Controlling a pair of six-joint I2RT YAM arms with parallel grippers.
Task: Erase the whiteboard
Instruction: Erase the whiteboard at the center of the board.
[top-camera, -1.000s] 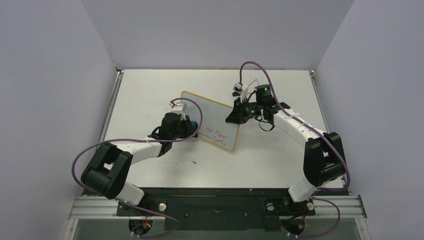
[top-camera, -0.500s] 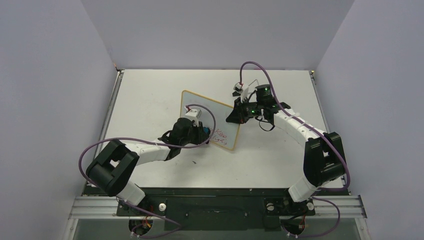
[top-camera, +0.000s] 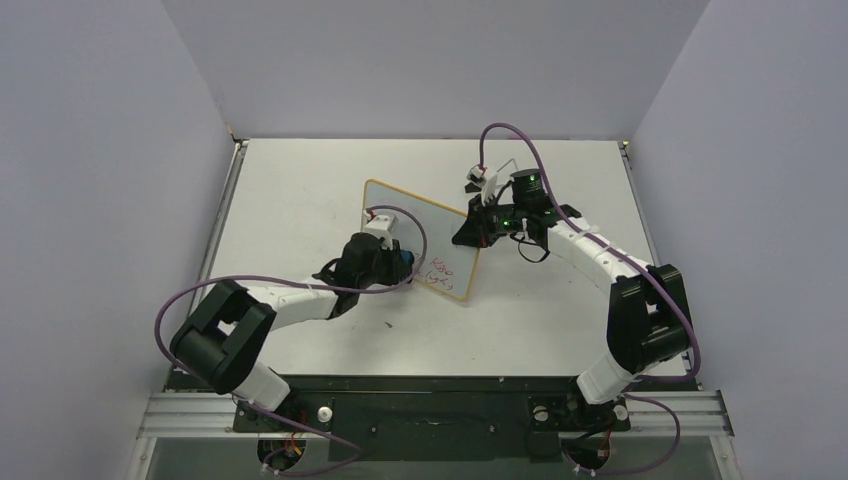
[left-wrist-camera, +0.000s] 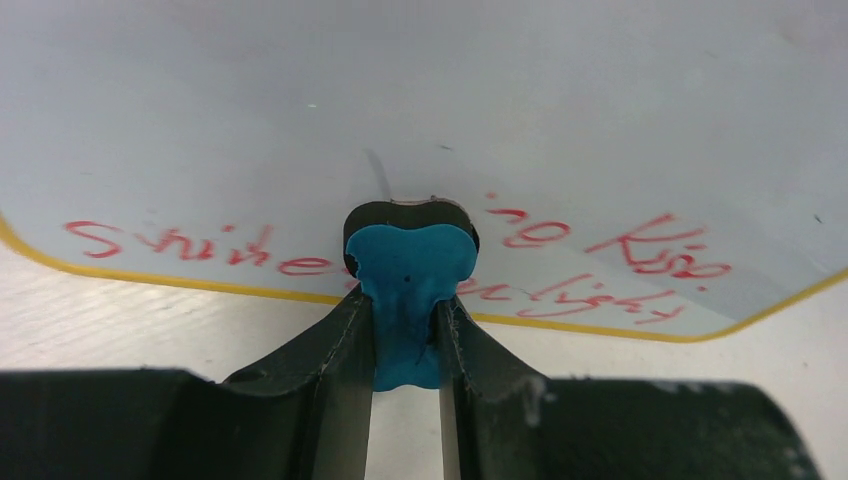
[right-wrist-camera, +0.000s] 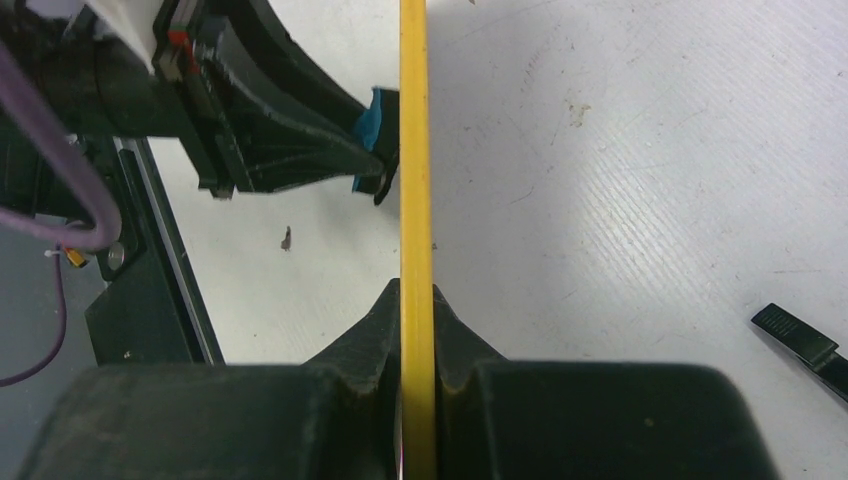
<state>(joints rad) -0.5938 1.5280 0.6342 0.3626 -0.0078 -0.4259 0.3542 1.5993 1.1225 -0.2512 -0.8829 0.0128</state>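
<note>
The whiteboard (top-camera: 425, 228) stands tilted up off the table, thin yellow-wood frame around it. My right gripper (top-camera: 468, 232) is shut on its right edge; in the right wrist view the frame (right-wrist-camera: 413, 150) runs straight up between the jaws of that gripper (right-wrist-camera: 417, 300). My left gripper (left-wrist-camera: 405, 312) is shut on a blue-and-black eraser (left-wrist-camera: 410, 262), whose black face presses the board (left-wrist-camera: 400, 110) just above its lower edge. Red handwriting (left-wrist-camera: 620, 262) lies on both sides of the eraser. From above, the left gripper (top-camera: 404, 264) sits at the board's lower part.
A black strip (right-wrist-camera: 800, 340) lies on the table to the right of the board. A small dark speck (right-wrist-camera: 286, 238) lies on the table under the left arm (right-wrist-camera: 250, 120). Grey walls enclose the table (top-camera: 300, 180) on three sides.
The left gripper with the eraser has slid right along the board's lower part, onto the red writing, then eased back slightly. The right gripper and the board have not moved.
</note>
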